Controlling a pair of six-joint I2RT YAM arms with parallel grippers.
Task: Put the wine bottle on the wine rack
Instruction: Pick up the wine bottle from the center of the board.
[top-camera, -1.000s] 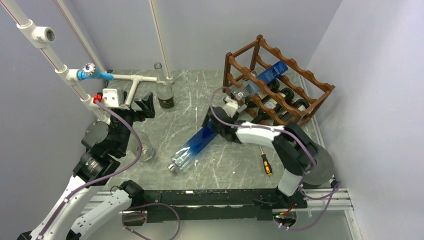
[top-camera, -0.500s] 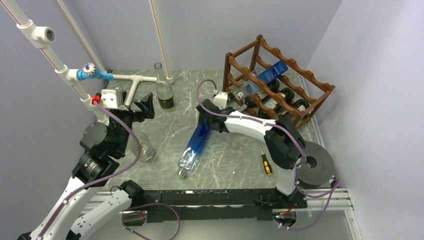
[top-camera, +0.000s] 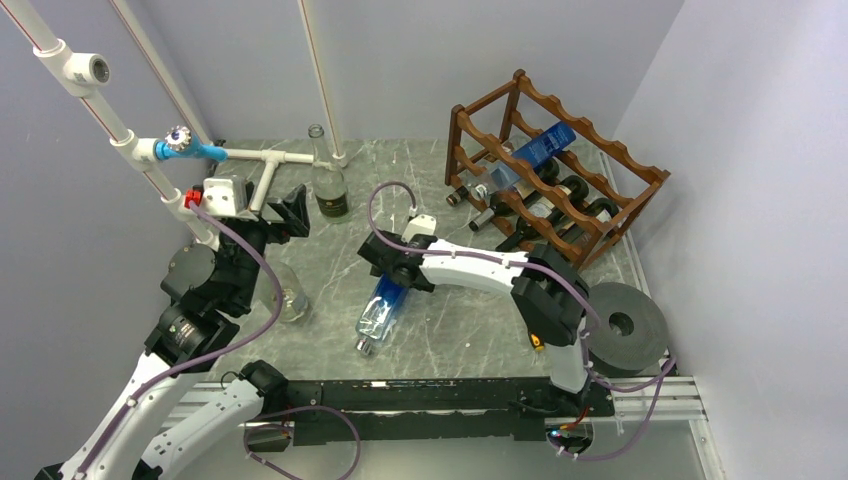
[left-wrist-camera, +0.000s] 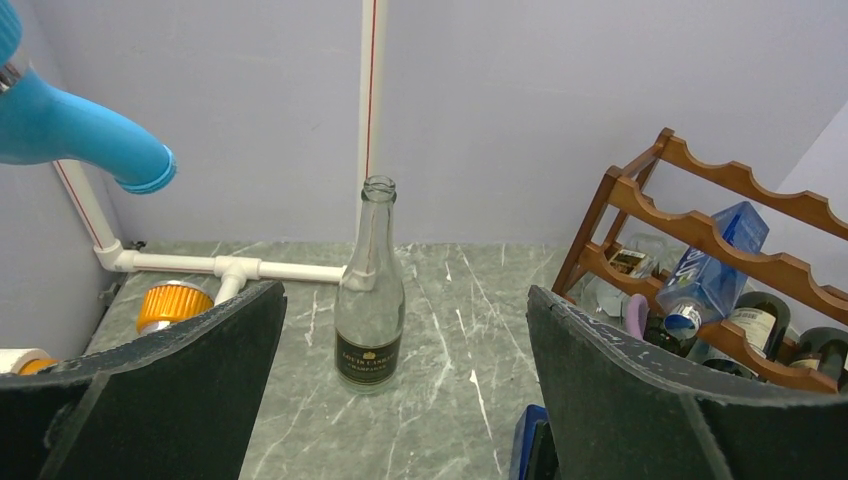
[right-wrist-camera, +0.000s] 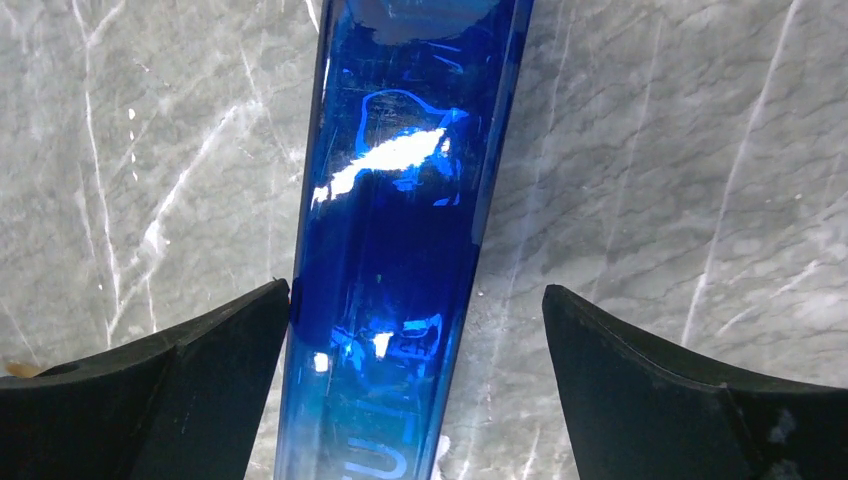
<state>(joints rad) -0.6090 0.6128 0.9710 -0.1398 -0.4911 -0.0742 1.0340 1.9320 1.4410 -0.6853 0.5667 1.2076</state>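
**Operator:** So, what can trip me up here?

**Spotter:** Your right fingers (right-wrist-camera: 200, 360) are spread wide astride the blue wine bottle (right-wrist-camera: 400, 250) and grip nothing. It lies on the desk (top-camera: 450, 330), well apart from the wine rack (top-camera: 600, 137). It sits off-centre, against one finger, so closing may roll the slick glass away.

**Operator:** Anything in my way?

**Spotter:** Your left fingers (left-wrist-camera: 170, 400) gape empty, facing the upright clear bottle (left-wrist-camera: 369, 290). Bottles already fill much of the rack. Mind the screwdriver (top-camera: 533, 328).
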